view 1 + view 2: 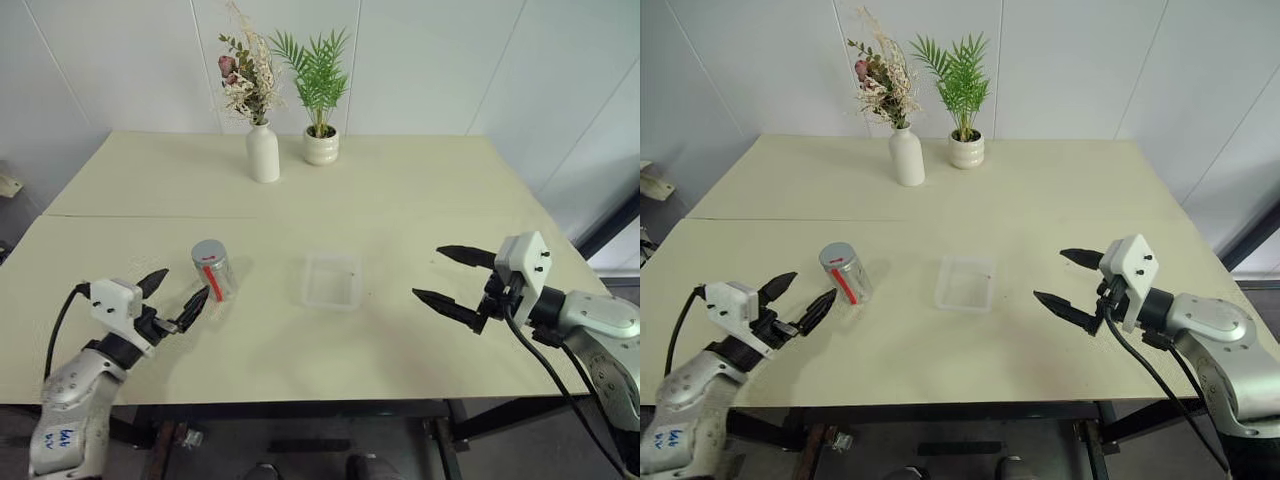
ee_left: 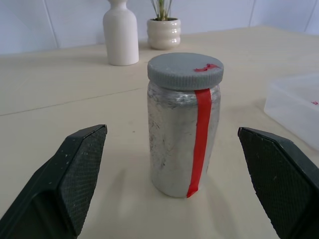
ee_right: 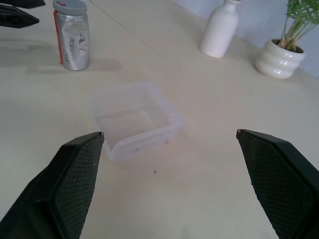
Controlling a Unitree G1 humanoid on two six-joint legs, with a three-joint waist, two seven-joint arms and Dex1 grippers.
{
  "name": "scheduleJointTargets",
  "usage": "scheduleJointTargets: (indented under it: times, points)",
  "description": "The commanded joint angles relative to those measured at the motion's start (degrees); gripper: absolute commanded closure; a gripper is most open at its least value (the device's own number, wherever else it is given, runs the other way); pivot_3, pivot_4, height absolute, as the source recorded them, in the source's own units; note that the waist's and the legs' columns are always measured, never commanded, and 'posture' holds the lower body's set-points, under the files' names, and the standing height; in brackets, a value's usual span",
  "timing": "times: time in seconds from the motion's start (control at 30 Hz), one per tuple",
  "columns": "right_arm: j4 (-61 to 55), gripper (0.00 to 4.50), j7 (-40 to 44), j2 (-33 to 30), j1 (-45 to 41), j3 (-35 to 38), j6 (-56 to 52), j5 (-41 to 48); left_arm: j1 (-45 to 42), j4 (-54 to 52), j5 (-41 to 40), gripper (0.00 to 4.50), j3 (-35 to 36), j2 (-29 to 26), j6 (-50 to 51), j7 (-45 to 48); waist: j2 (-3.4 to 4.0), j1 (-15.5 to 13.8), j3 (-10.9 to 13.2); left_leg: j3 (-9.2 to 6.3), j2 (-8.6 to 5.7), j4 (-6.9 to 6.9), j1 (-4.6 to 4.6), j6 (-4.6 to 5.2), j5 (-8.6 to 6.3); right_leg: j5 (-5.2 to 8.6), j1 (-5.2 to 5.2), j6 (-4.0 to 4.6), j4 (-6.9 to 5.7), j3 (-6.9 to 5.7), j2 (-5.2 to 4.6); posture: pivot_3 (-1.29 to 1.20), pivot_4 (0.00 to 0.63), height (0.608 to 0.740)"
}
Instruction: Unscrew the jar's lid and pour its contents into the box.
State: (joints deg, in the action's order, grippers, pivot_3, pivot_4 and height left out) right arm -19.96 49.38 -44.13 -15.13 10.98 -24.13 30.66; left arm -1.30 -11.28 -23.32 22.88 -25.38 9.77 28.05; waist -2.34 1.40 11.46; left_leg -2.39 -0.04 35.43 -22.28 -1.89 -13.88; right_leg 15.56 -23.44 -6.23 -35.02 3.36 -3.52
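On the pale bench [image 1: 400, 190], my left gripper [image 1: 172, 296] hangs with its jaws released, spread wide just short of the jar [image 1: 214, 270], which stands upright on the bench left of centre, its grey lid [image 2: 185, 70] screwed on and a red stripe [image 2: 199, 139] running down its silvery side. I see the clear plastic box [image 1: 331, 280] lying near the middle of the bench, apart from the jar and to its right. My right gripper [image 1: 452, 280] hovers off to the box's right, jaws likewise released and holding nothing. A white vase of flowers [image 1: 262, 152] and a ribbed white plant pot [image 1: 321, 147] stand together at the bench's far edge.
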Motion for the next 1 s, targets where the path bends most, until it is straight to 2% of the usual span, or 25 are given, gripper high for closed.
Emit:
scheduleJointTargets:
  times: [0.03, 0.3, 0.5, 1.0]
  points:
    - [0.17, 0.0, 0.78, 0.97, -2.49, -0.72, 1.27, 0.41, 1.32, -4.1, 1.8, 0.01, -1.93, 1.4, -2.73, -1.25, 0.01, 0.11, -0.01, 0.01, 0.0, 0.0, 0.01, 0.0, 0.0, 0.0, 0.0, 0.0, 0.0, 0.01, 0.02, 0.0, 0.15, 0.74]
    - [1.71, 0.0, 1.84, 1.51, -3.56, -1.76, 2.38, -0.48, -0.42, -0.89, 7.57, 0.01, -3.48, 4.33, -8.84, -7.18, 0.01, -0.11, -0.01, 0.04, -0.07, 0.0, -0.01, 0.01, 0.0, 0.0, 0.0, -0.01, 0.02, 0.01, 0.03, 0.0, 0.15, 0.74]
    - [3.0, 0.0, 2.36, 1.96, -4.73, -2.53, 3.29, -1.02, -1.0, 0.31, 9.05, 0.01, -6.23, 7.24, -10.31, -8.69, 0.01, 0.05, -0.01, 0.08, -0.15, 0.04, -0.02, 0.05, 0.02, -0.04, 0.02, -0.07, 0.02, 0.04, 0.12, 0.0, 0.15, 0.74]
    - [2.66, 0.0, 2.32, 2.02, -4.23, -2.72, 3.73, -1.36, -6.42, 5.56, 10.22, 0.01, -7.18, 8.04, -10.28, -12.22, 0.01, 0.01, -0.01, 0.04, -0.15, 0.12, -0.03, 0.06, 0.02, -0.07, 0.03, -0.13, 0.0, 0.02, 0.19, 0.0, 0.15, 0.74]
